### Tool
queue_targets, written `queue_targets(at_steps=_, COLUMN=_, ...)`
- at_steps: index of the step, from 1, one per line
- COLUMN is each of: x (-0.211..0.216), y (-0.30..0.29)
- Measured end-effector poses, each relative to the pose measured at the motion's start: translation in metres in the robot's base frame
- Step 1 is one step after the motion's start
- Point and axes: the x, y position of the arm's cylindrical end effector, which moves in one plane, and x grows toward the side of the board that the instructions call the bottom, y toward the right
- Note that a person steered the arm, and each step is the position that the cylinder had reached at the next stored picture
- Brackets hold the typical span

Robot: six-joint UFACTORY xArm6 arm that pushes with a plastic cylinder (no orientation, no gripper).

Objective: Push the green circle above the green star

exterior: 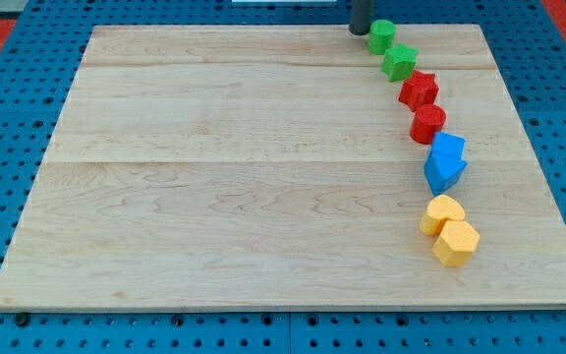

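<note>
The rod has no claw; my tip (361, 31) sits just left of the green circle (381, 35), far-right; pushing rightward risks sliding it off the board (214, 197), or nudging the green star (399, 62).

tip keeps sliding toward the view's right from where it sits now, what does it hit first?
Most likely the green circle: my tip sits just to its left at the view's top edge, about touching it. The green star lies below and right of the circle, off that line. Depth is hard to judge here.
</note>
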Motion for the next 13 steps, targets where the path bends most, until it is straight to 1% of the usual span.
queue_targets(at_steps=1, x=-0.001, y=-0.019)
queue_targets(at_steps=2, x=0.014, y=-0.06)
queue_targets(at_steps=3, x=0.015, y=-0.079)
queue_targets(at_steps=4, x=0.008, y=-0.071)
queue_targets(at_steps=5, x=0.002, y=-0.041)
queue_targets(at_steps=6, x=0.002, y=0.012)
queue_targets(at_steps=7, x=0.001, y=0.035)
queue_targets(at_steps=8, x=0.002, y=0.005)
queue_targets(at_steps=9, x=0.029, y=-0.016)
queue_targets(at_steps=10, x=0.045, y=0.01)
queue_targets(at_steps=11, x=0.045, y=0.037)
queue_targets(at_steps=12, x=0.045, y=0.05)
queue_targets(at_steps=13, x=0.045, y=0.021)
